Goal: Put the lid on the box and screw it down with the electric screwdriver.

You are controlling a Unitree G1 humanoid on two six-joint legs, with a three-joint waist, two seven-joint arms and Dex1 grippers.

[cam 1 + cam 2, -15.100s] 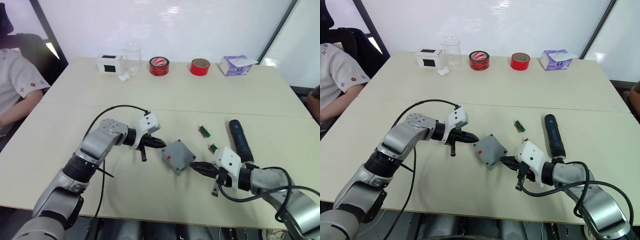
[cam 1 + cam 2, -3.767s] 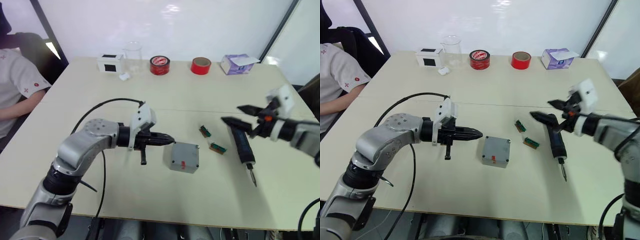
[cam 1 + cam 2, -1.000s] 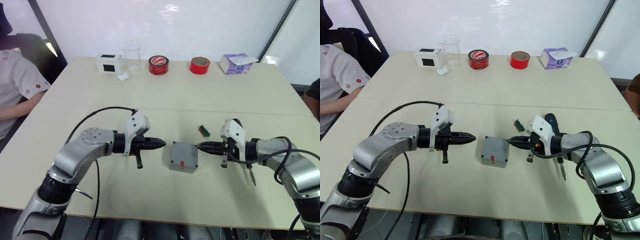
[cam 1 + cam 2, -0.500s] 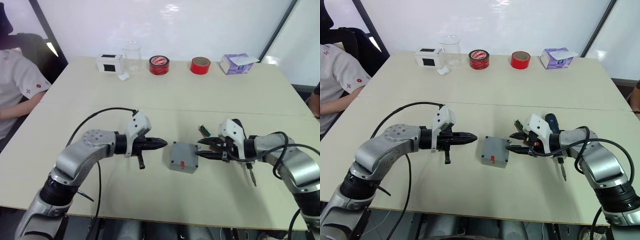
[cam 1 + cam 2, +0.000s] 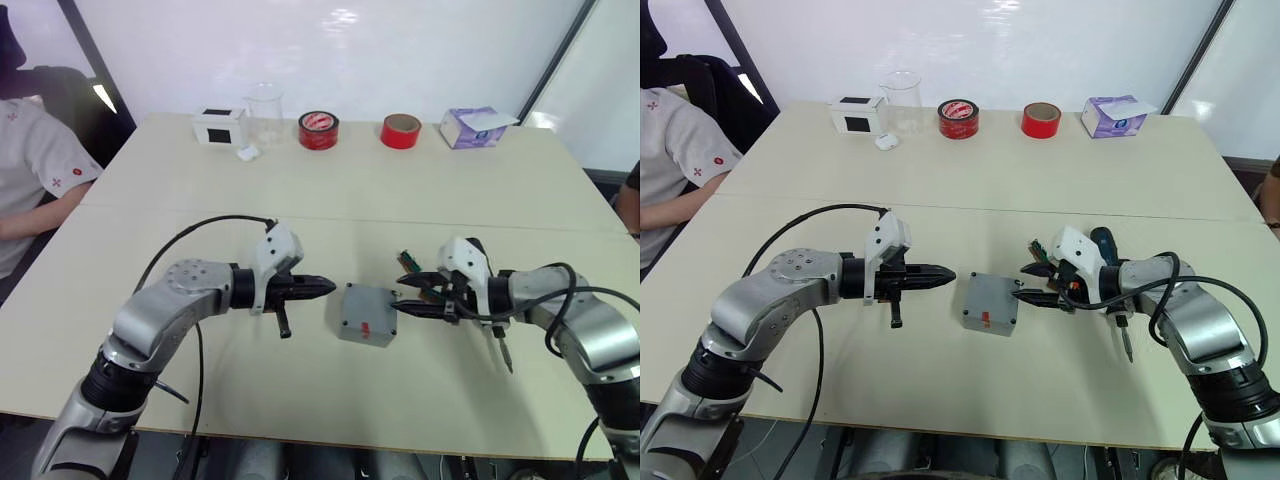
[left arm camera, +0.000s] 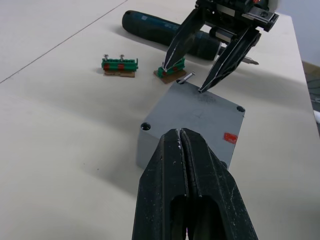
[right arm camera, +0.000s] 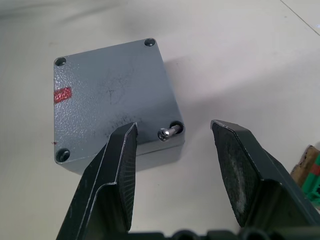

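The grey box (image 5: 362, 334) stands mid-table with the lid (image 5: 368, 308) resting on it, red spot up. One screw (image 7: 167, 132) sticks up, tilted, out of the lid's corner hole nearest my right gripper. That right gripper (image 5: 398, 295) is open at the box's right edge, with its fingers either side of the screw's corner and touching nothing. Just left of the box, my left gripper (image 5: 328, 289) is shut and empty, pointing at it. The dark electric screwdriver (image 6: 160, 27) lies on the table behind my right gripper, tip (image 5: 503, 355) toward the front edge.
Two small green terminal blocks (image 6: 119, 66) (image 6: 170, 70) lie right of the box, near the right gripper. Along the far edge stand a white box with a black patch (image 5: 219, 127), a beaker (image 5: 265, 112), two red tape rolls (image 5: 318, 130) (image 5: 400, 130) and a purple tissue box (image 5: 475, 127). A person (image 5: 30, 170) sits at the left.
Earlier my right gripper moved left to the box's right edge and went from shut to open. The left gripper and the box stayed put.
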